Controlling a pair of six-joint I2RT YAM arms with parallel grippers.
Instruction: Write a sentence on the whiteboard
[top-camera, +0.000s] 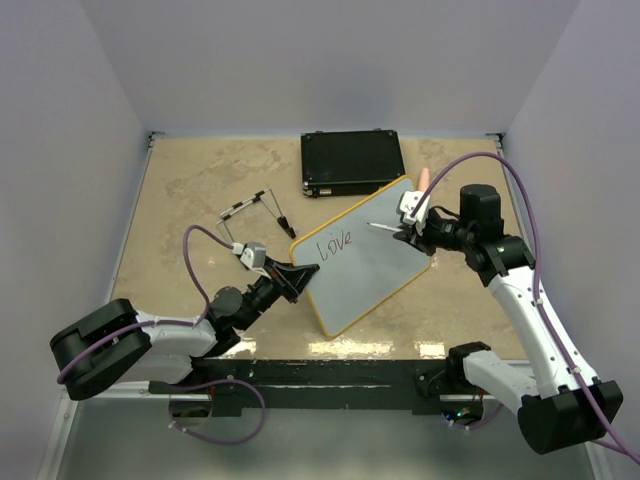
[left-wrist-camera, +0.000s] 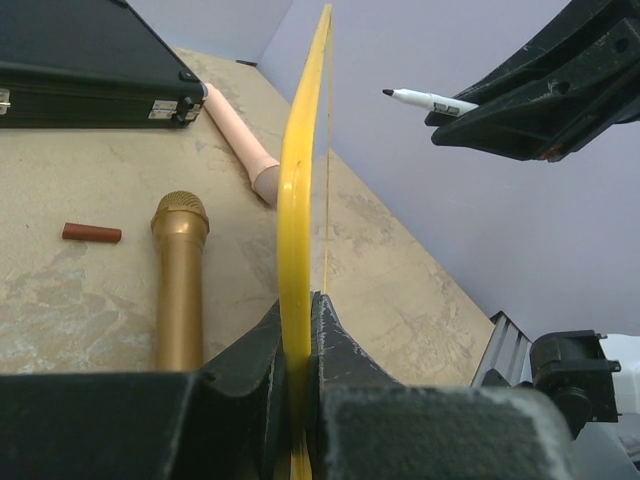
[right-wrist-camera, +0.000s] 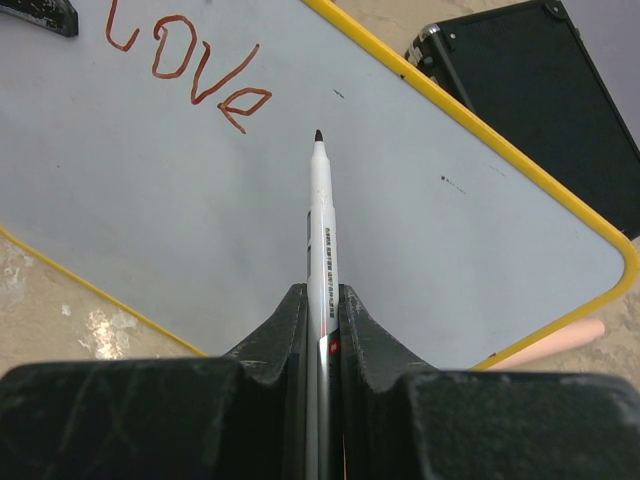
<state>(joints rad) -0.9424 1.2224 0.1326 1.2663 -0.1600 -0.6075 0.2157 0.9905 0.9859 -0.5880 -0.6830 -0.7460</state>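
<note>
the whiteboard (top-camera: 365, 258) lies diagonally at the centre of the top view, its yellow edge pinched in the left gripper (top-camera: 302, 280). centre right, the right gripper (top-camera: 410, 235) clamps a marker (right-wrist-camera: 321, 215), its tip off the face, right of the sentence (right-wrist-camera: 190, 70), which reads only "love".

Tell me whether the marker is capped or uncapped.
Uncapped. The marker shows its bare dark tip, aimed at the whiteboard, and the right gripper is shut on its barrel.
</note>
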